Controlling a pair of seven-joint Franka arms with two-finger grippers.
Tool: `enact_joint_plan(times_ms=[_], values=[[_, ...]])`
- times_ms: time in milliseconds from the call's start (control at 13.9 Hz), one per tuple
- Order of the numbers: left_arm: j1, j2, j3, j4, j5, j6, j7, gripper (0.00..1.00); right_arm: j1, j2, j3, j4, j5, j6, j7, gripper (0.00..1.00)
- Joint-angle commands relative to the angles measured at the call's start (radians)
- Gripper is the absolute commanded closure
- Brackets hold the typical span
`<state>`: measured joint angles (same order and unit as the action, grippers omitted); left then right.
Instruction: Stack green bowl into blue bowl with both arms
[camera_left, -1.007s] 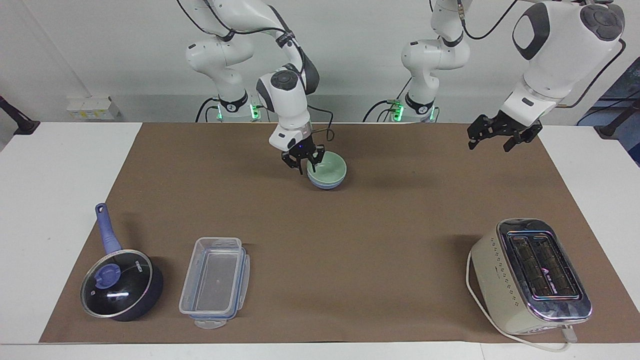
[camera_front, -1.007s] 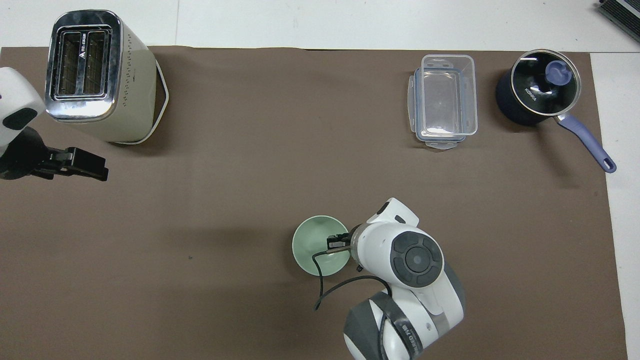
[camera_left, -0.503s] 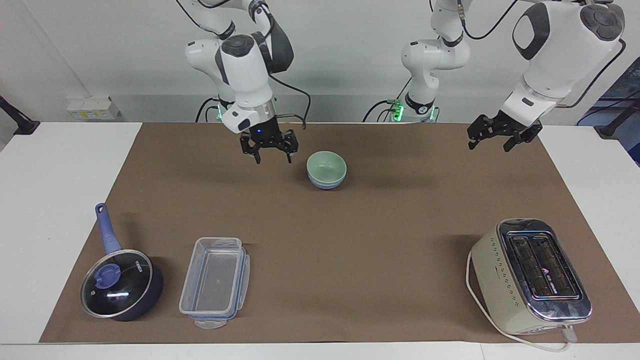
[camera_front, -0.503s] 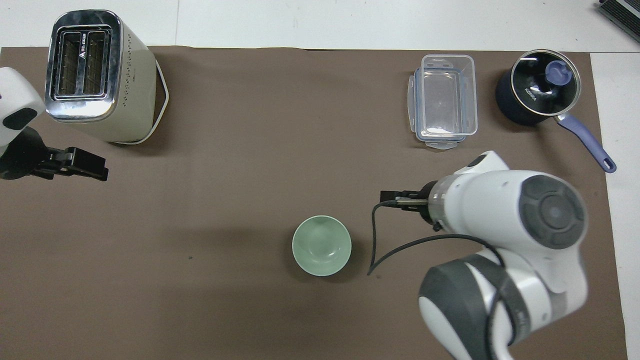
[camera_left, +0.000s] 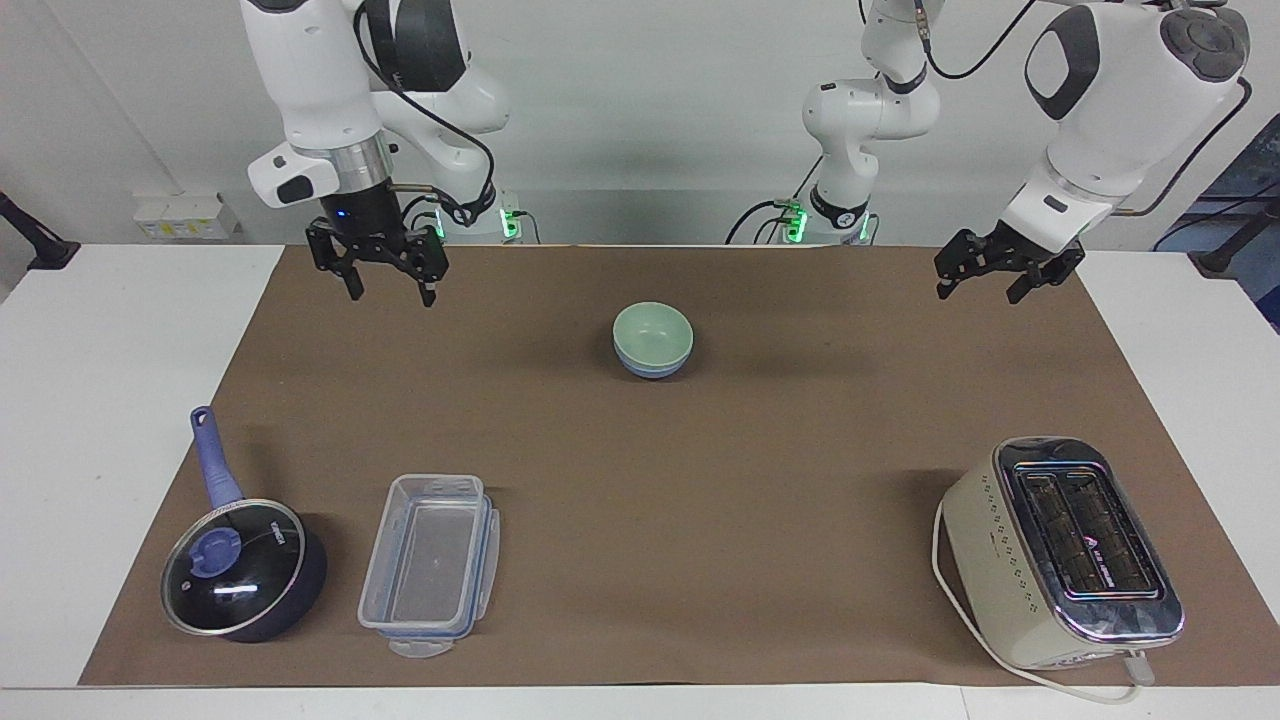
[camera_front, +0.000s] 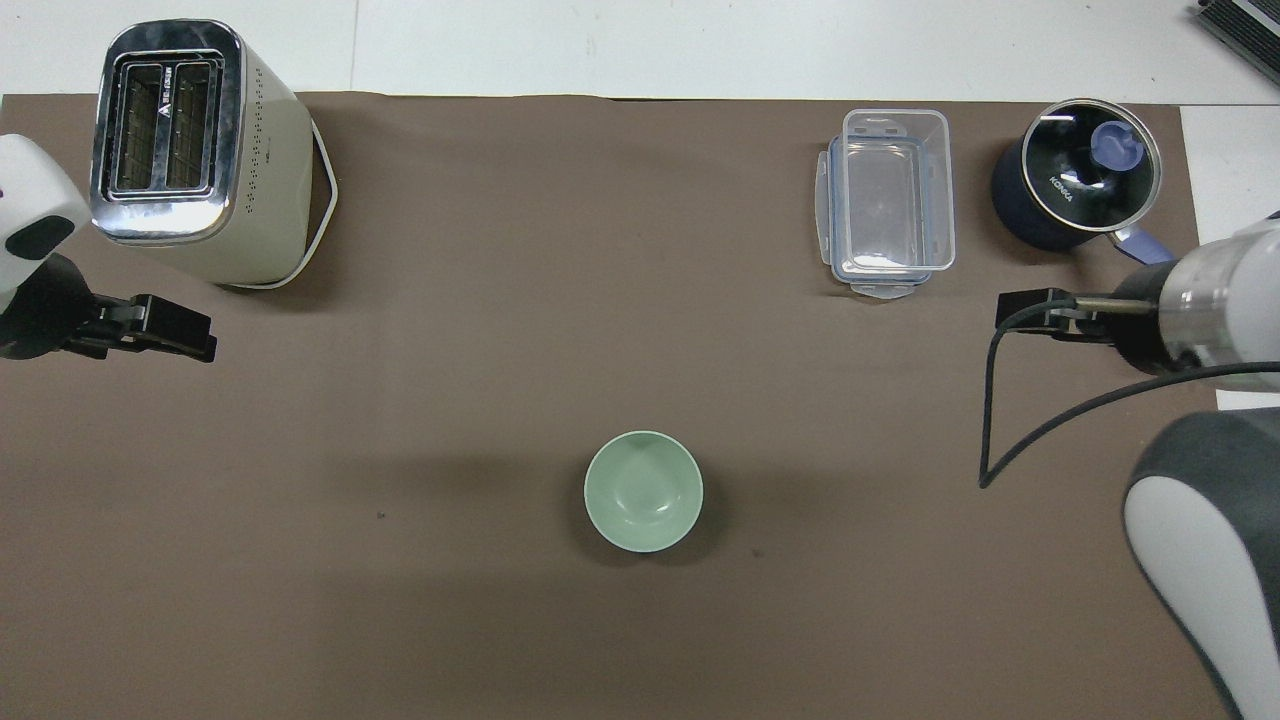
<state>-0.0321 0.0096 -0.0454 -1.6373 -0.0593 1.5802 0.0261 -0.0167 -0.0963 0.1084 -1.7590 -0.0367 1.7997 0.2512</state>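
Fingers on the right gripper (camera_left: 381, 274) are spread wide apart and hold nothing. It hangs up in the air over the brown mat at the right arm's end of the table (camera_left: 120, 330), well apart from the bowls. The left gripper (camera_left: 1005, 268) hangs over the mat's edge at the left arm's end, and its fingers look apart and empty too.

The green bowl (camera_left: 652, 328) sits inside the blue bowl (camera_left: 650, 366), in the middle of the mat and near the robots. Only a thin blue edge peeks out under the green one. The green bowl looks level and snug, not tipped.

So the stacking looks done. The job now seems to be getting both arms out of the way. To do that well, each arm should stay high and not swing low over the bowls, since a bump could knock the stack. The right arm has a loose black cable (camera_front: 1010, 440) hanging by it, so that should be kept away from the pan (camera_left: 245, 570) and the clear box (camera_left: 430, 565).
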Motion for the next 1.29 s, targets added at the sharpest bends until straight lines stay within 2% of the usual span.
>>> enact_joint_plan(times_ms=[0, 72, 288, 503, 791, 1078, 1222], values=[[0.004, 0.006, -0.007, 0.019, 0.019, -0.020, -0.015, 0.00, -0.020, 0.146, 0.014, 0.281, -0.035, -0.228, -0.012, 0.00], [0.004, 0.006, -0.007, 0.017, 0.019, -0.020, -0.015, 0.00, -0.023, 0.176, 0.014, 0.352, -0.037, -0.287, -0.012, 0.00], [0.004, 0.006, -0.007, 0.017, 0.019, -0.020, -0.015, 0.00, -0.023, 0.159, 0.007, 0.362, -0.031, -0.316, -0.012, 0.00], [0.004, 0.006, -0.007, 0.017, 0.019, -0.020, -0.015, 0.00, -0.035, 0.115, -0.004, 0.284, -0.012, -0.312, -0.015, 0.00], [0.004, 0.006, -0.007, 0.017, 0.019, -0.020, -0.015, 0.00, -0.051, 0.095, -0.009, 0.248, 0.046, -0.281, -0.016, 0.00], [0.004, 0.006, -0.007, 0.019, 0.019, -0.020, -0.015, 0.00, -0.051, 0.046, -0.009, 0.173, 0.046, -0.272, -0.026, 0.00], [0.004, 0.006, -0.007, 0.017, 0.019, -0.020, -0.015, 0.00, -0.051, 0.044, -0.009, 0.167, 0.037, -0.252, -0.056, 0.00]])
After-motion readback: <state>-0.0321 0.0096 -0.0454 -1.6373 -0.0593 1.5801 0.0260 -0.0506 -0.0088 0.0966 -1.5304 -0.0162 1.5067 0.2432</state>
